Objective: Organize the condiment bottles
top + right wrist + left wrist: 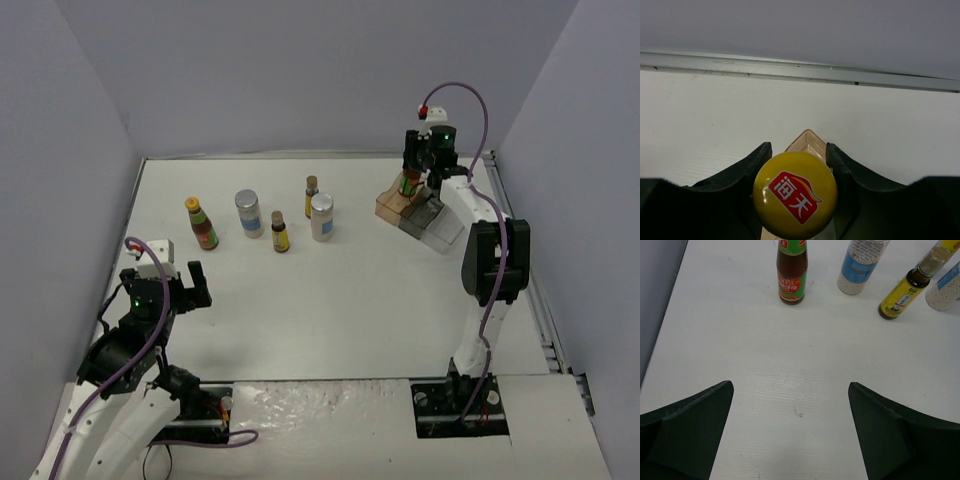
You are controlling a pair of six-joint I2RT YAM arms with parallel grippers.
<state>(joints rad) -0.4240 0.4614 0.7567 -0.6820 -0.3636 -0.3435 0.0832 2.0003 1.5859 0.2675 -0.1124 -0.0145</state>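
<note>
Surface (330,300): white, matt, with a fine linear grain in the wrist views; one small dark speck (800,414) in the left wrist view. Back wall (320,70): plain, pale grey-lilac; left wall (55,180) and right wall (590,150): same colour, closing the surface in on three sides. Rail (790,75): silver metal strip along the far edge, where surface meets back wall; side strip (543,320): pale, along the right edge. Light: even, diffuse; shadows soft and short.

In your right wrist view, the yellow-capped bottle (795,195) bears the white characters 海天 on a red emblem on its cap. In your left wrist view, the dark red bottle (792,275) has label print too small to read.
</note>
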